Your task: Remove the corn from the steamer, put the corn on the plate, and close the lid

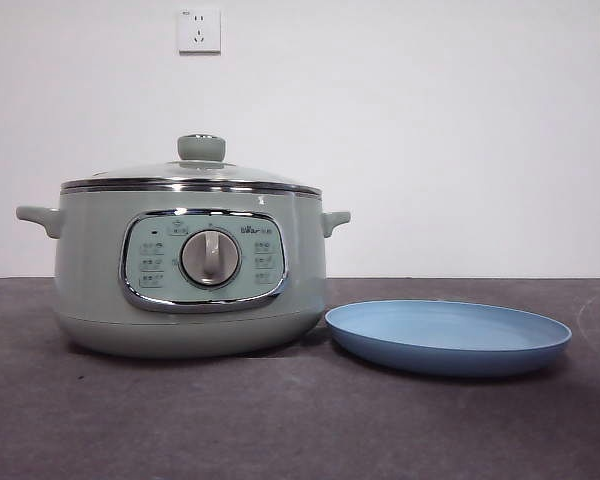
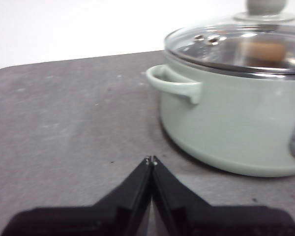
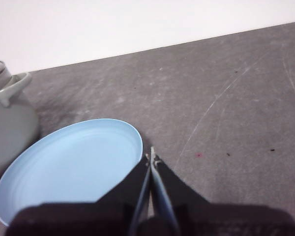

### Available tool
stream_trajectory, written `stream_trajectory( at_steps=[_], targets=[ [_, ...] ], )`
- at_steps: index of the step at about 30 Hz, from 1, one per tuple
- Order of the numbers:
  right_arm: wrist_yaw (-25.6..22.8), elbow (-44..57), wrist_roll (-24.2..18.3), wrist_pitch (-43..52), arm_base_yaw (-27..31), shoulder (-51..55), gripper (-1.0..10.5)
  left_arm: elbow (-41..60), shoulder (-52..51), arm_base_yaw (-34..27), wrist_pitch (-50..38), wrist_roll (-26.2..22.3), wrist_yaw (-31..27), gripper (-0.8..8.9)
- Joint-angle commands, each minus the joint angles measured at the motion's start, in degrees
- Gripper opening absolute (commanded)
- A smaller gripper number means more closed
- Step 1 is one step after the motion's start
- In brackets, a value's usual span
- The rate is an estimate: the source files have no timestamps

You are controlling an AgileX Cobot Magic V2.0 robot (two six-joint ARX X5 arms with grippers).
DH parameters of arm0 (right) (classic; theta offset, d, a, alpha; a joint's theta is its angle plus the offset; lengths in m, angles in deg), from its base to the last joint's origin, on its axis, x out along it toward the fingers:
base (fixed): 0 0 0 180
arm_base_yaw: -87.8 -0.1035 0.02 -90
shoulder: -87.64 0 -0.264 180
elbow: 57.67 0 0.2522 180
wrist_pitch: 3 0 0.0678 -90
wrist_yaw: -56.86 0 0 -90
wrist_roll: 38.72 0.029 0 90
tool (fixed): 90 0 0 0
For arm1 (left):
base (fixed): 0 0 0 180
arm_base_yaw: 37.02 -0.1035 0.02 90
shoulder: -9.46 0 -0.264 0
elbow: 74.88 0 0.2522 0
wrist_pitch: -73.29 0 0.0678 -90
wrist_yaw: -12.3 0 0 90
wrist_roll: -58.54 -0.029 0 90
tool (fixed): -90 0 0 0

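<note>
The sage-green steamer (image 1: 190,275) stands on the left of the table with its glass lid (image 1: 195,172) on. Through the glass in the left wrist view, the corn (image 2: 263,50) shows as a blurred orange shape inside the steamer (image 2: 231,118) under the lid (image 2: 241,44). The light-blue plate (image 1: 448,336) lies empty to the right of the pot. My left gripper (image 2: 151,160) is shut and empty, low over the table beside the pot's handle. My right gripper (image 3: 151,156) is shut and empty, by the rim of the plate (image 3: 69,167). Neither arm shows in the front view.
The dark grey table (image 1: 300,420) runs to a white wall with a socket (image 1: 199,30). The steamer's side handle (image 3: 12,88) shows beside the plate in the right wrist view.
</note>
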Motion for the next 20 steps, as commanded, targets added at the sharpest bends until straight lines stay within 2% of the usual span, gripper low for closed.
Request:
stream_trajectory(
  at_steps=[1, 11, 16, 18, 20],
  targets=[
    [-0.15, 0.5, 2.69, 0.79, -0.07, 0.13, 0.0, 0.76, -0.2, -0.13, -0.37, 0.39, 1.38, -0.04],
    [0.13, 0.5, 2.73, 1.01, -0.07, 0.13, 0.0, 0.74, -0.2, -0.09, -0.76, 0.9, 1.88, -0.04],
    [0.24, -1.4, 6.54, 1.51, -0.09, 0.11, -0.1, -0.37, -0.2, -0.09, -4.07, 11.8, 2.69, -0.07],
    [0.28, -2.89, 6.71, 1.53, -0.09, 0.09, -0.1, -1.84, -0.11, -0.09, -3.69, 16.59, 2.73, -0.07],
    [0.5, -4.76, 6.82, 1.51, -0.09, -0.46, -0.1, -3.43, -0.07, -0.04, -3.02, 19.23, 2.84, -0.07]
  ],
)
